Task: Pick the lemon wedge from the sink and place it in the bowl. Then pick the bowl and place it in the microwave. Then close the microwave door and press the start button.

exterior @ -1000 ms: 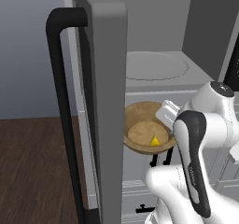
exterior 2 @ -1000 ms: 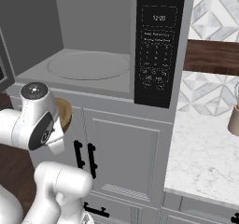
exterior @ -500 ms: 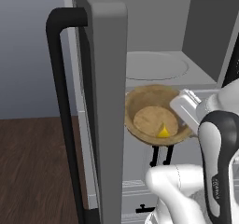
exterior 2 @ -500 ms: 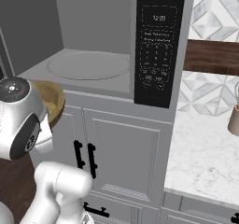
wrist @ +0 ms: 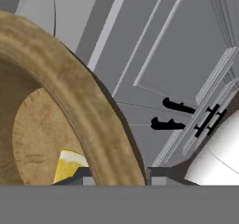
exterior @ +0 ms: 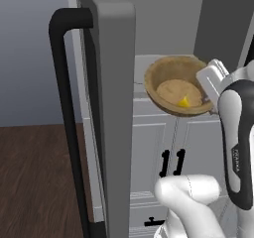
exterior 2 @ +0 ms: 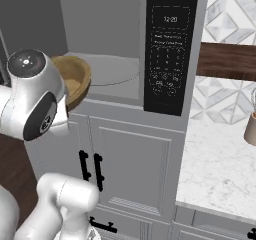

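My gripper [wrist: 119,177] is shut on the rim of the brown wooden bowl [exterior: 173,86], one finger inside and one outside. It holds the bowl in the air, tilted, just in front of the microwave's [exterior 2: 107,29] open mouth. The lemon wedge [exterior: 184,102] lies low inside the bowl near my fingers, and the hand view shows the lemon wedge [wrist: 70,166] close up beside the thick bowl rim [wrist: 74,97]. The microwave door [exterior: 111,113] stands wide open to the left, its black bar handle [exterior: 67,123] facing me. The round turntable [exterior 2: 112,70] sits in the pale inside.
The black control panel [exterior 2: 170,49] is right of the opening. Grey cabinet doors with black handles [exterior 2: 90,166] lie below it. A marble counter [exterior 2: 220,159] with a tan cup [exterior 2: 250,126] is at the right. My own wrist [exterior 2: 32,101] hides part of the bowl.
The arm has risen and carried the bowl with the wedge up and towards the microwave opening. The door has not moved.
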